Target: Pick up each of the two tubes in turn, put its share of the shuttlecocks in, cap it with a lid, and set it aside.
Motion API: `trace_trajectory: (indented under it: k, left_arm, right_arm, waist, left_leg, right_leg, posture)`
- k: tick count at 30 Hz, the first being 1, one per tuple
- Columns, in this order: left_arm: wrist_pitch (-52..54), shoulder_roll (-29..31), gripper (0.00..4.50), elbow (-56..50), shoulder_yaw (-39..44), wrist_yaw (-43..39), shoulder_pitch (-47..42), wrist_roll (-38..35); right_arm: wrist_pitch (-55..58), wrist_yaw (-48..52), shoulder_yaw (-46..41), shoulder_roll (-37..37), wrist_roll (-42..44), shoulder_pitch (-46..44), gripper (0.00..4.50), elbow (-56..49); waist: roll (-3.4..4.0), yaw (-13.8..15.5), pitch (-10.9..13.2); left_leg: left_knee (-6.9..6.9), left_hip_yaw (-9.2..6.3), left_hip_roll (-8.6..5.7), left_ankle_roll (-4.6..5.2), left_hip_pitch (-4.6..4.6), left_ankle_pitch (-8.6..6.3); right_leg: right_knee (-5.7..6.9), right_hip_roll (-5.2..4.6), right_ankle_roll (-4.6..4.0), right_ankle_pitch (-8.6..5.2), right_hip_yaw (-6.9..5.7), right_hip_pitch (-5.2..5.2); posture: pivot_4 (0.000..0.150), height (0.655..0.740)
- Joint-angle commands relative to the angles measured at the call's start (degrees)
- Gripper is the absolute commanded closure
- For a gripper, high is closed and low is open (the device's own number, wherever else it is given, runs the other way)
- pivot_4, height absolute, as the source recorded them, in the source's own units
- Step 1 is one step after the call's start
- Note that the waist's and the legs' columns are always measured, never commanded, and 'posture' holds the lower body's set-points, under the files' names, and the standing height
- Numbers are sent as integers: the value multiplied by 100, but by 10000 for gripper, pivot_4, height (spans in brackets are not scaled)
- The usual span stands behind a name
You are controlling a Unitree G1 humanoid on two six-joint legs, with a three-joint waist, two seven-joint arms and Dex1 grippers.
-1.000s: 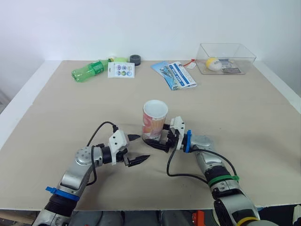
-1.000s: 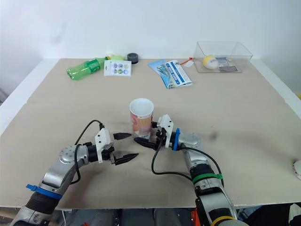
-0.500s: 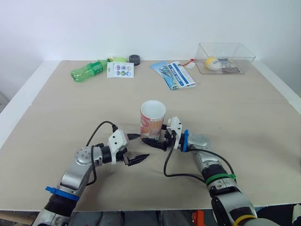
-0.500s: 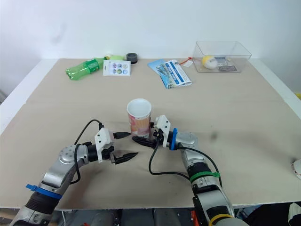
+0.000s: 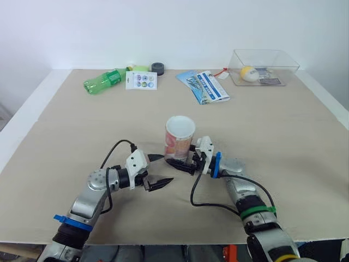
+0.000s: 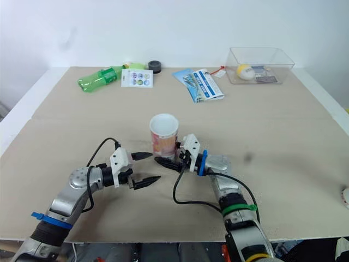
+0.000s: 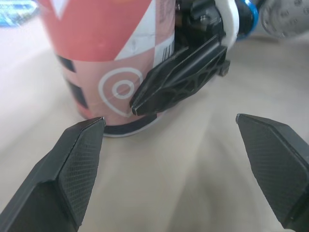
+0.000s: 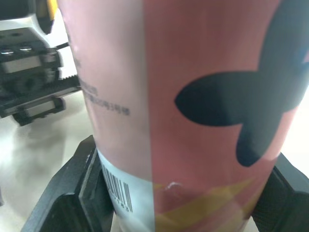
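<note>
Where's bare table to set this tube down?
Bare: the band between the tube and the far row, and both flanks of the table. Crowded: the far edge, green bottle to clear box, and around the left gripper and right gripper.

Silver arms (image 5: 90, 197), black jaws, blue rings (image 5: 217, 164), cables (image 5: 113, 150).

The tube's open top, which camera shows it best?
The left eye view: the tube stands upright, white open rim in full sight; the right eye view matches. The left wrist view shows its lower wall and base, the right wrist view its printed wall close up.
</note>
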Motion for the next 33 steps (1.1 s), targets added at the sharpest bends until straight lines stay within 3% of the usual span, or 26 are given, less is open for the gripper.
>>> trace_trajectory:
  k: [1,6,11,18,28,30,31,33]
  left_arm:
    - [-269,-173,0,-357,330,85,-133,-371]
    - [-197,-259,0,-714,310,17,-129,-614]
    - [-80,-277,0,-770,25,-383,-246,-778]
    - [-72,-116,0,-749,-447,-1167,-522,-758]
    - [-99,-175,0,-547,-549,-1225,-730,-604]
    - [-91,-167,0,-545,-564,-1221,-720,-582]
    - [-93,-163,0,-549,-572,-1222,-706,-570]
    - [-103,-159,0,-560,-589,-1211,-670,-544]
  right_arm:
    - [482,-653,-586,-232,371,383,12804,-1033]
    - [997,-1591,-1352,-558,560,1217,12804,-2067]
    - [755,-2871,-2316,-747,304,1578,12804,-2048]
    - [530,-3985,-3285,-1170,183,1557,12804,-1129]
    - [346,-4157,-3465,-1459,301,1133,12804,174]
    - [371,-4079,-3491,-1447,438,1083,3239,295]
    - [338,-4022,-3474,-1459,458,1087,591,348]
    - [271,-4005,-3413,-1492,401,1136,591,425]
  waist:
    - [-1,16,1]
    - [-2,66,2]
    - [-1,68,3]
    - [-2,102,3]
    - [0,9,3]
    - [-1,5,3]
    - [-1,5,3]
    - [0,4,3]
  left_leg:
    - [0,-1,-3,0,-4,0]
    - [-2,-2,-12,-21,-11,-15]
    - [-8,-2,-10,-19,-3,-18]
    - [-4,4,-18,-18,-3,-17]
    - [-4,2,-17,-11,4,-16]
    - [-4,2,-17,-11,3,-15]
    - [-4,1,-17,-11,3,-15]
    - [-4,1,-17,-11,3,-16]
  right_leg:
    - [-1,-2,5,-3,0,0]
    - [-3,-11,17,-28,1,2]
    - [-2,-6,9,-34,1,1]
    - [-4,-16,11,-34,2,4]
    - [-4,-14,10,-33,3,13]
    - [-4,-14,11,-33,3,15]
    - [-4,-13,11,-33,3,15]
    - [-4,-13,12,-34,3,14]
  posture:
    - [1500,7400]
    - [1500,7400]
    - [1500,7400]
    - [1500,7400]
    - [1500,7400]
    - [1500,7400]
    - [1500,7400]
    - [1500,7400]
